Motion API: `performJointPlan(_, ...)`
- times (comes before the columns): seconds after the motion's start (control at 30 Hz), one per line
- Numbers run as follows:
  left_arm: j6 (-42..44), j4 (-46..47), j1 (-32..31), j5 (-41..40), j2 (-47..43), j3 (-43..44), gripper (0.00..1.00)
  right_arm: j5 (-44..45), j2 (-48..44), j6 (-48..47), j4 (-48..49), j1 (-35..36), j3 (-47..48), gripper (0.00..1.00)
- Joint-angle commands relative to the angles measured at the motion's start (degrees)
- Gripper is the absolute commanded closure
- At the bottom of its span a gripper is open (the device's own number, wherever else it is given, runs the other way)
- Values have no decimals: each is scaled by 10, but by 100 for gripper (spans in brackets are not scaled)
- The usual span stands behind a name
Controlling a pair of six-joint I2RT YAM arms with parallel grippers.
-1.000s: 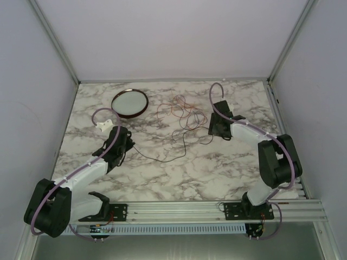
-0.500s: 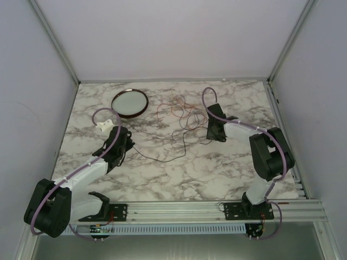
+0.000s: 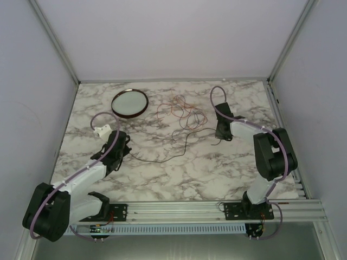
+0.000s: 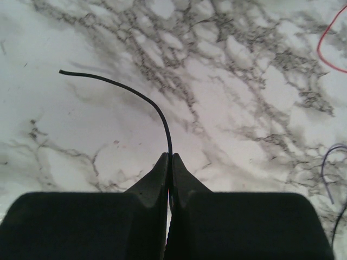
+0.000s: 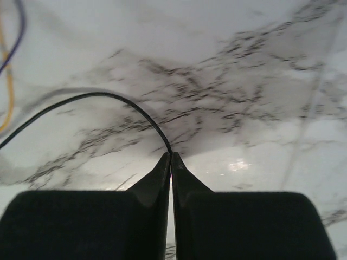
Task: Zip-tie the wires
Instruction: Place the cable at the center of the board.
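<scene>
The wires lie in a loose red and dark tangle at the table's far middle. One long black wire trails out of it toward the front. My left gripper is shut on that black wire, whose free end curls away to the left over the marble. My right gripper is shut on the black wire's other stretch, which arcs off to the left. A red strand shows at the left wrist view's upper right. Yellow and purple strands cross the right wrist view's left edge.
A round dark-rimmed dish sits at the far left of the marble table. Metal frame posts and pale walls close in the sides. A rail runs along the near edge between the arm bases.
My right gripper has closed on the black wire and shifted slightly right. The left arm has drawn back a little toward the front left, still gripping, and the wire between them still lies slack.
</scene>
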Motion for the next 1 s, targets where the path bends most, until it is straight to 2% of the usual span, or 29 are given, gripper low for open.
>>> performJointPlan(0.0,-10,-31,3,-7,-26,-25,100,25,-12,-28,-30,-42,-10,100)
performJointPlan(0.23,-42,10,3,20,-9,-57,100,52,-10,-56,-55,-102,-11,100)
performJointPlan(0.63,-45,53,3,21,71,-50,100,82,-23,-87,-69,-175,-1,100)
performJointPlan(0.97,-32,34,3,-12,84,-38,100,112,-7,-106,-68,-217,2,100)
